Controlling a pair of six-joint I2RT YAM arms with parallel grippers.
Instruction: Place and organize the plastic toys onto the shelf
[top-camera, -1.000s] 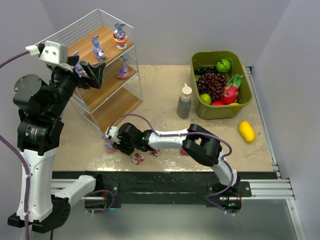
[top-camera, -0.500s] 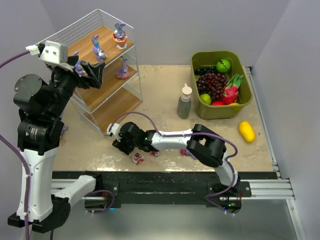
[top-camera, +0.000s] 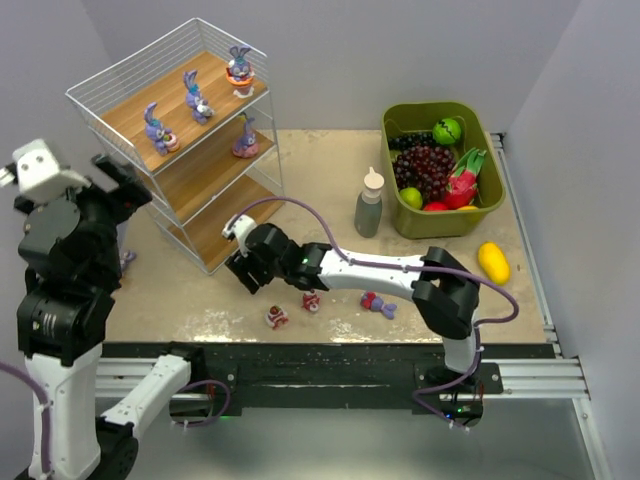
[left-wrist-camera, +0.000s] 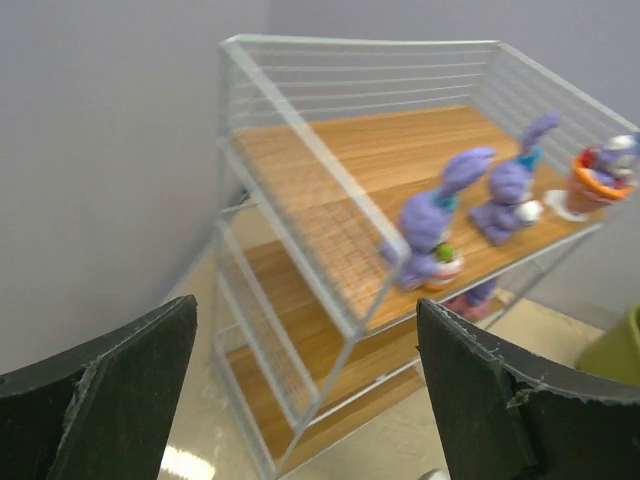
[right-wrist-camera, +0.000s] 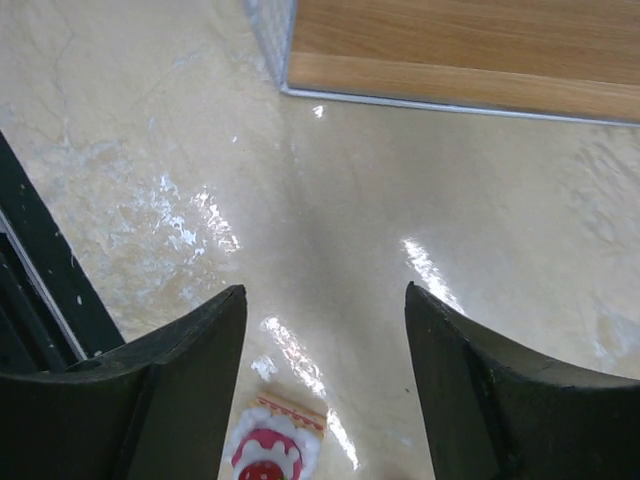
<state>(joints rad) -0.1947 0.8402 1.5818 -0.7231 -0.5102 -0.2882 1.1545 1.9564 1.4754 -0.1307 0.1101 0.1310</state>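
The shelf (top-camera: 215, 215) stands at the back left. On its top board are two purple bunnies (top-camera: 155, 128) (top-camera: 194, 95) and a bunny on a pink base (top-camera: 239, 68); another bunny (top-camera: 245, 137) is on the middle board. My left gripper (top-camera: 125, 180) is open and empty, just left of the shelf; its wrist view shows the shelf (left-wrist-camera: 330, 170) and bunnies (left-wrist-camera: 432, 225). My right gripper (top-camera: 244, 274) is open and empty, low over the table by the shelf's front corner. Two cake pieces (top-camera: 276, 317) (top-camera: 311, 301) and a purple toy (top-camera: 379, 303) lie near it. One cake piece (right-wrist-camera: 268, 452) shows between its fingers.
An olive bin (top-camera: 440, 228) of fake fruit stands at the back right. A grey bottle (top-camera: 369, 203) stands mid-table. A yellow lemon (top-camera: 493, 262) lies at the right. A small purple toy (top-camera: 127, 260) is half hidden behind the left arm.
My left gripper drew back from a bunny on the top board, to the left and down. My right gripper moved a little up and back, away from the table's front.
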